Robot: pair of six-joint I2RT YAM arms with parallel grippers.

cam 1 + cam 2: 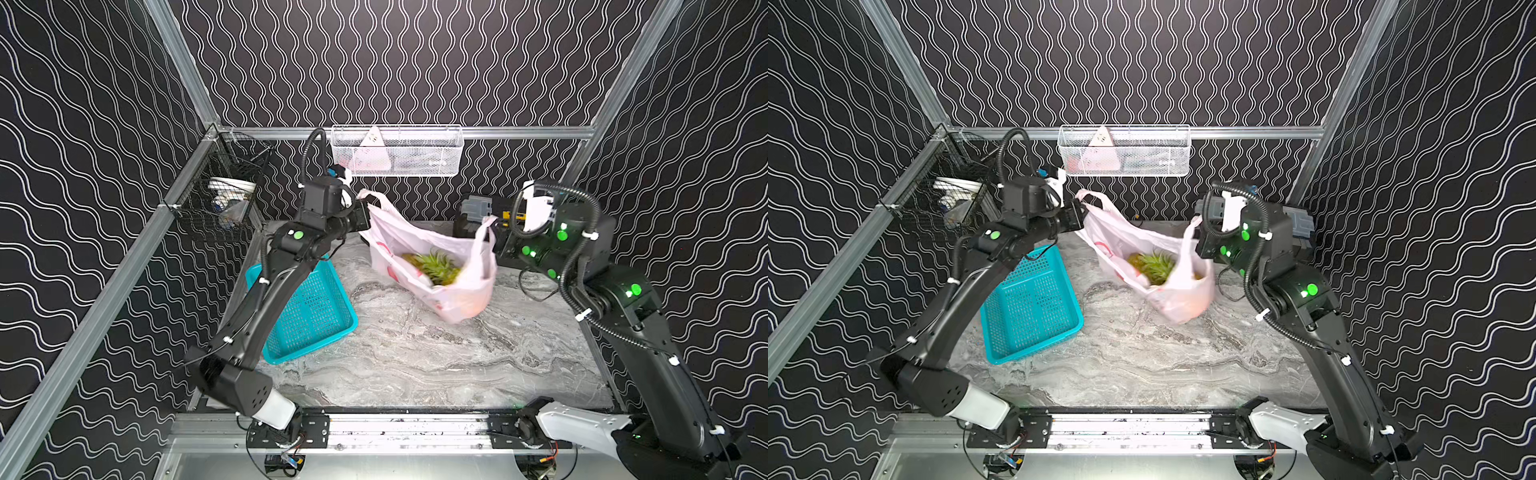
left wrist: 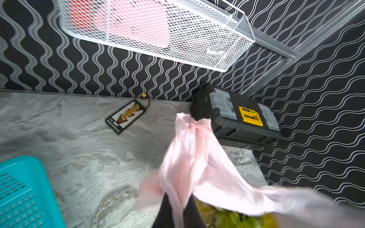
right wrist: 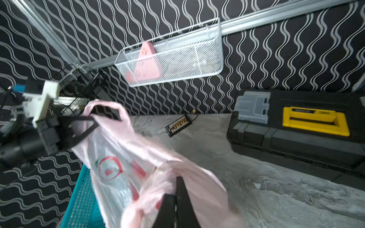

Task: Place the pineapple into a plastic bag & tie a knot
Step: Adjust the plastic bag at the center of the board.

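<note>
My left gripper (image 1: pixel 367 204) and right gripper (image 1: pixel 496 226) each pinch shut on the loop handles (image 1: pixel 380 198) of the thin pale-pink plastic bag (image 1: pixel 469 291), with the green-crowned yellow pineapple (image 1: pixel 434 266) bagged; letting go is next, so I need to open both grippers.

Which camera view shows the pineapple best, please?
Both top views: the pineapple shows through the open mouth of the bag. The left wrist view catches only a blurred green edge; in the right wrist view the bag hides it.

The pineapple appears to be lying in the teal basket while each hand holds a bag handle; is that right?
No: the pineapple is inside the plastic bag, not the teal basket, as both top views show; the rest is right.
</note>
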